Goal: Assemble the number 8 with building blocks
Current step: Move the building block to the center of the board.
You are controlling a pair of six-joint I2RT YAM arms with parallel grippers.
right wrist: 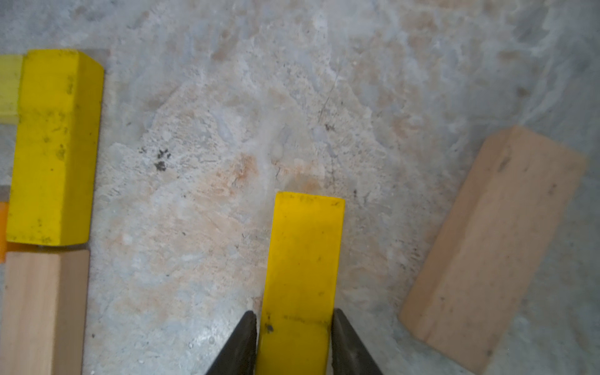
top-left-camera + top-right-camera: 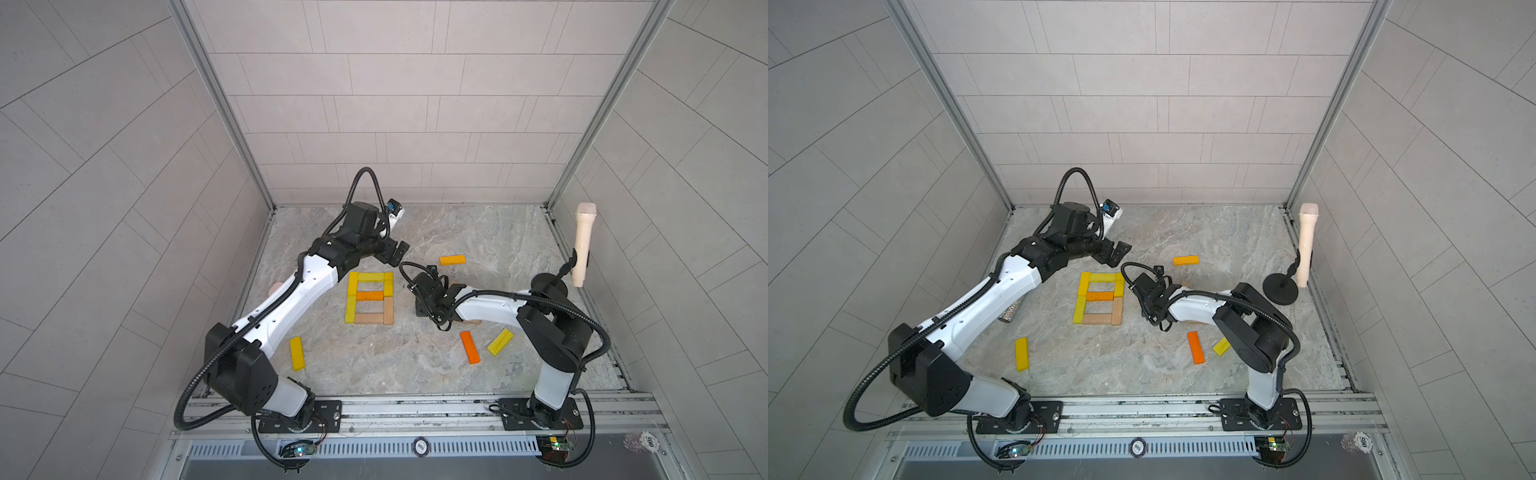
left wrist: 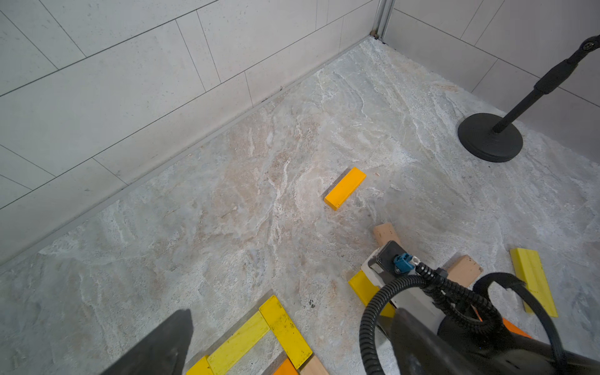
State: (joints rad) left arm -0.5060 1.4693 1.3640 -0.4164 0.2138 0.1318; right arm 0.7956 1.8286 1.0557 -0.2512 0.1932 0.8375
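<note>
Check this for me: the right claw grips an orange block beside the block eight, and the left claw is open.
One thing is off. The right claw grips a yellow block, not an orange one; the right wrist view shows it. The rest stands: it is beside the block eight, and the left claw is open.

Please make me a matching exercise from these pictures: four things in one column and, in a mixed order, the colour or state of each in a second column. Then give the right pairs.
Things:
1. left gripper
2. right gripper
3. middle bar of the 8
4. pale microphone

Colours or states:
A. held on a black stand
B. orange
C. open, holding nothing
D. shut on a yellow block that lies on the table

Right pairs: 1-C, 2-D, 3-B, 4-A.
</note>
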